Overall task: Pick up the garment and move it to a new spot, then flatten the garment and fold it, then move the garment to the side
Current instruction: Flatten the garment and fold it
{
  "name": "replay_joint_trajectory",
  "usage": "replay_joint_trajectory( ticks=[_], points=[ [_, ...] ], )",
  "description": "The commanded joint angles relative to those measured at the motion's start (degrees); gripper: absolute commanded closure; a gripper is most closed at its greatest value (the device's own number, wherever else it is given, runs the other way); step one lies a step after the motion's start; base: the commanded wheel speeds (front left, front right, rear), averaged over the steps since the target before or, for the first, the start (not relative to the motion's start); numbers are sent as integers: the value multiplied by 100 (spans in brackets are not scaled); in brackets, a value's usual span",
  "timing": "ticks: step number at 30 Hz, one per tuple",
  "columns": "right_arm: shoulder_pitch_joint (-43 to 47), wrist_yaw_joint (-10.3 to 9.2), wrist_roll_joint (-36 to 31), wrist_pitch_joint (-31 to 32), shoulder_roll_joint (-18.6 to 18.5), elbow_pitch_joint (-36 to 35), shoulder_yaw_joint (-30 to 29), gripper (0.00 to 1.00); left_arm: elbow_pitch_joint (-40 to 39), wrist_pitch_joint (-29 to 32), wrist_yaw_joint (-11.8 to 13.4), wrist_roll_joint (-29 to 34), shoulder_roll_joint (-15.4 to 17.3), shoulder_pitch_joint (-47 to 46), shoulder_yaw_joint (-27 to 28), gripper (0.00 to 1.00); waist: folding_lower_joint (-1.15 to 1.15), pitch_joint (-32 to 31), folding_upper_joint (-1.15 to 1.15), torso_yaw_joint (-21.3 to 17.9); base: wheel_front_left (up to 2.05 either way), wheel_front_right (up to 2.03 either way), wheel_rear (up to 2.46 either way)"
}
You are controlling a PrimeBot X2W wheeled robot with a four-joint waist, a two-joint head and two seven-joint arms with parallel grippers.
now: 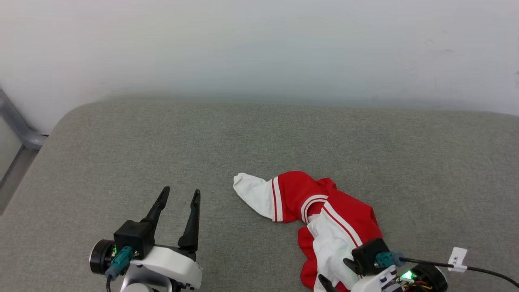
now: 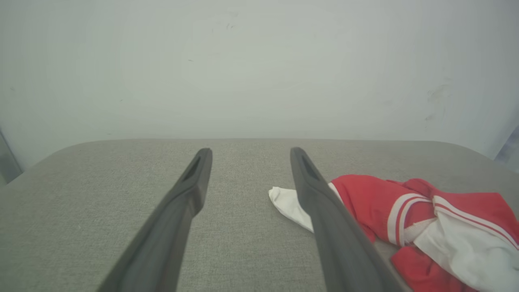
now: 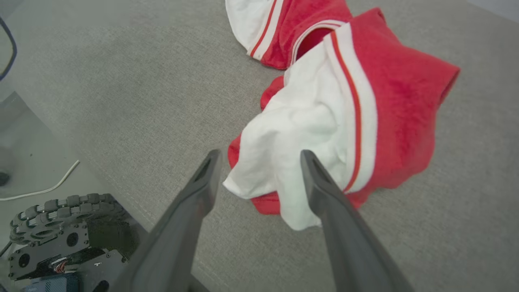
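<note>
The garment (image 1: 324, 219) lies crumpled, near and right on the grey cushion (image 1: 121, 142), not picked up yet. The right fingers (image 3: 326, 190) hang spread wide over its near white end, probably lining up the grab. The left fingers (image 1: 192, 223) sit off left, also wide apart and empty.

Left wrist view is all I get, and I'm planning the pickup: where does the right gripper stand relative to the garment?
Observer: The right gripper is open. Its fingers frame the near white fold of the garment, and nothing is gripped.
Operator: Does the cloth hang over the near edge?
Observer: No. The right wrist view shows it lying wholly on the gray cushion, short of that edge.
</note>
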Motion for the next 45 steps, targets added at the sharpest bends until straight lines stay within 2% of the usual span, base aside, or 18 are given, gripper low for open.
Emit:
replay_joint_trajectory(
  ticks=[1,6,14,15,17,24,28,34,39,45],
  points=[
    [-140,-4,102,141,-122,19,140,0,-15,-14,-38,47,-38,-83,-33,0,0,57,0,96,0,0,0],
    [-420,-4,104,400,-321,64,416,0,-70,-14,-91,95,-130,-222,-30,0,0,249,0,249,0,0,0],
    [-791,-4,-96,674,-342,423,495,0,-124,-14,-185,159,-220,-392,63,0,0,545,0,340,0,0,0],
    [-795,-4,-131,737,-352,477,483,11,-117,-14,-195,174,-227,-394,76,0,0,559,0,341,0,0,0],
    [-801,-4,-110,716,-291,490,421,100,-98,-14,-225,186,-251,-402,90,0,0,578,0,340,0,0,0],
    [-910,-4,-160,578,-263,298,243,100,-53,-14,-301,259,-318,-356,135,0,0,519,0,283,0,0,0],
    [-991,-4,-247,415,-252,67,-87,100,-59,-14,-306,294,-344,-325,177,0,0,481,0,209,0,0,0],
    [-1103,-4,-380,286,-170,70,-1043,100,-57,-14,-340,345,-373,-300,214,0,0,449,0,118,0,0,0],
    [-1063,-4,-454,207,-176,559,-2175,100,-6,-14,-373,330,-409,-312,215,0,0,461,0,100,0,0,0],
    [-889,-4,-492,-20,50,1186,-3341,100,27,-14,-398,354,-423,-337,240,0,0,550,0,108,0,0,0]
  ],
)
